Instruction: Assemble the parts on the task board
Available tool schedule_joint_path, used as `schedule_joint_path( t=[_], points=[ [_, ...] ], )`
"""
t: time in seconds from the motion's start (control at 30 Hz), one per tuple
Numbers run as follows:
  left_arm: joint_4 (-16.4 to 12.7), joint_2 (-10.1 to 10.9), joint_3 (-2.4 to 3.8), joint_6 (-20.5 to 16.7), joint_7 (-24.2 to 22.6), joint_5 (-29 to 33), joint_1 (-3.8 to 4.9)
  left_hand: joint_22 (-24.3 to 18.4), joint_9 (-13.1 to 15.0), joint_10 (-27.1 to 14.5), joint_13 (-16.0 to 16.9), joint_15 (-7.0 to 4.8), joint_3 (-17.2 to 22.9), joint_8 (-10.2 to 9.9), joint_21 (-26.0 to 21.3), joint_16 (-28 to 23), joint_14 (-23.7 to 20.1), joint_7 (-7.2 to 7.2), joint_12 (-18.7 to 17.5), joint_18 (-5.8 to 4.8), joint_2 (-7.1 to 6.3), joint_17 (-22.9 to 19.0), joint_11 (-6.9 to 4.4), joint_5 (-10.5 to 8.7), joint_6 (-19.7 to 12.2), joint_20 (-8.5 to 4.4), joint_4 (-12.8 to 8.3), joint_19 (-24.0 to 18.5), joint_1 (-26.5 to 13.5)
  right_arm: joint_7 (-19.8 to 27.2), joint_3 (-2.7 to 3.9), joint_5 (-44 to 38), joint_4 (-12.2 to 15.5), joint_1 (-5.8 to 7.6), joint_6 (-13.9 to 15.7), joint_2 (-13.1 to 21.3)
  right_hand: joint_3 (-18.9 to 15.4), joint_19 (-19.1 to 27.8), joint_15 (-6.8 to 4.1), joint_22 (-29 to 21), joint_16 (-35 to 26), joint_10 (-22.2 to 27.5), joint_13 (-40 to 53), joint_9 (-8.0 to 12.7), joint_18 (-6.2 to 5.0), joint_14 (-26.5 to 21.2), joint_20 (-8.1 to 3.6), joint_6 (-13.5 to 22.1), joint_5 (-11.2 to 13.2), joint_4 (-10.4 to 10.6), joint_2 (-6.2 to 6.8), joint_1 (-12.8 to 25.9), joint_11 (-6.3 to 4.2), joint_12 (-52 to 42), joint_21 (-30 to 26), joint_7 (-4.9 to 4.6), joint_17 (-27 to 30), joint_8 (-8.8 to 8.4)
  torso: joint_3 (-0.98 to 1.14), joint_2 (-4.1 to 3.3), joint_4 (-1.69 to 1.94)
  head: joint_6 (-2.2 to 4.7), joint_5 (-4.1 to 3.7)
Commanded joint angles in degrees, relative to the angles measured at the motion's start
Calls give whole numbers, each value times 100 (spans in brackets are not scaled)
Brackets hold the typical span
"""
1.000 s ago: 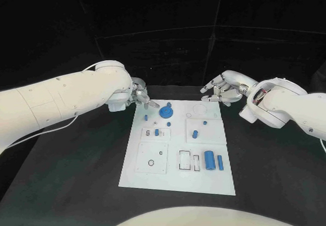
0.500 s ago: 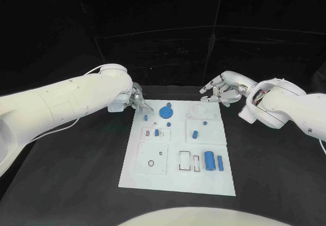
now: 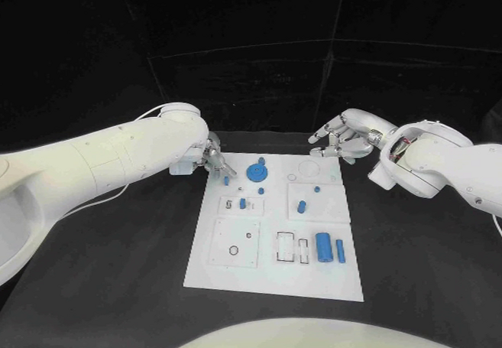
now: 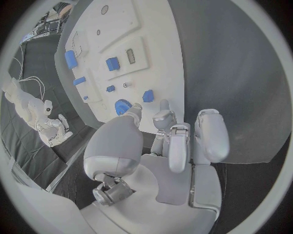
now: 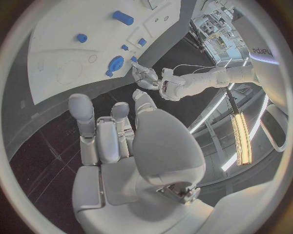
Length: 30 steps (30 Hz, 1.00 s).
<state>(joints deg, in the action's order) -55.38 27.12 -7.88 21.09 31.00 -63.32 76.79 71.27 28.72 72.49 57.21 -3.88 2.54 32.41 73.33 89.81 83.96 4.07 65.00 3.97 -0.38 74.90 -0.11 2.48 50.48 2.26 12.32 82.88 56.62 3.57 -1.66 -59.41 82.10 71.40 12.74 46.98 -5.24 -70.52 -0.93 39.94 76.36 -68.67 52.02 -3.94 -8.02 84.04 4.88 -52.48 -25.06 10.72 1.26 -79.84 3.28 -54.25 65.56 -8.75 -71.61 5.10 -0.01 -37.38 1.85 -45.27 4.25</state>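
The white task board (image 3: 271,269) lies in the middle of the black table. My left hand (image 3: 213,160) hovers at its far left corner, fingers apart and holding nothing. Its fingertips (image 4: 163,108) reach towards a small blue piece (image 4: 148,96) beside the round blue disc (image 3: 256,172). My right hand (image 3: 344,135) hangs beyond the far right corner, fingers spread and empty. Small blue parts (image 3: 242,204) sit mid-board, another blue part (image 3: 301,206) lies to their right, and blue cylinders (image 3: 323,246) lie nearer me. The right wrist view shows my right hand (image 5: 119,141), the board (image 5: 55,58) and the disc (image 5: 116,63).
Empty outlined recesses (image 3: 233,243) mark the board's near left part. Black table (image 3: 100,263) surrounds the board on both sides. A black backdrop stands behind the table.
My left hand has come down and slightly right, towards the board's far left corner. The right hand has stayed where it was.
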Motion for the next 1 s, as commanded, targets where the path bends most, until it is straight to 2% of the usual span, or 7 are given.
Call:
schedule_joint_path(
  t=[0.03,0.3,0.73,1.0],
  points=[
    [15,-17,3,96,10,-40,-2,7,8,41,9,-4,-40,38,38,19,604,-9,34,42,20,1510,-12,27,35,-1,15,35,27,61,3,15,2,10,-33,-10,15,28,-24,-4,-37,33,-7,2,-49,193,-4,-8,-23,31,-32,43,8,31,-38,15,2,27,4,-1,8,-7,-7],
    [-6,-27,3,100,9,-40,-18,27,36,58,21,-23,-66,89,48,19,604,-34,51,38,82,1510,-35,27,81,-17,-35,40,149,61,3,15,-10,10,-39,-19,15,28,-24,-4,-37,33,-7,2,-49,193,-4,-8,-23,31,-32,43,8,31,-38,15,2,27,5,5,2,-12,-1],
    [-116,-17,3,78,4,-22,-21,42,66,72,31,-36,-88,132,55,19,604,-51,63,36,106,1510,-50,27,104,-30,-96,44,254,60,3,15,-29,10,-52,-36,23,30,-25,-13,-42,32,-6,1,-50,193,-4,-7,-29,31,-40,32,7,30,-46,16,5,27,3,2,5,-25,0],
    [-133,-11,3,91,5,11,-21,63,110,85,34,-51,-57,183,63,19,604,-68,72,33,186,1510,-67,28,106,-46,-241,48,476,60,3,15,-41,10,-58,-45,23,30,-25,-13,-42,32,-6,1,-50,193,-4,-7,-29,31,-40,32,7,30,-46,16,5,27,3,2,6,-29,1]
  ],
)
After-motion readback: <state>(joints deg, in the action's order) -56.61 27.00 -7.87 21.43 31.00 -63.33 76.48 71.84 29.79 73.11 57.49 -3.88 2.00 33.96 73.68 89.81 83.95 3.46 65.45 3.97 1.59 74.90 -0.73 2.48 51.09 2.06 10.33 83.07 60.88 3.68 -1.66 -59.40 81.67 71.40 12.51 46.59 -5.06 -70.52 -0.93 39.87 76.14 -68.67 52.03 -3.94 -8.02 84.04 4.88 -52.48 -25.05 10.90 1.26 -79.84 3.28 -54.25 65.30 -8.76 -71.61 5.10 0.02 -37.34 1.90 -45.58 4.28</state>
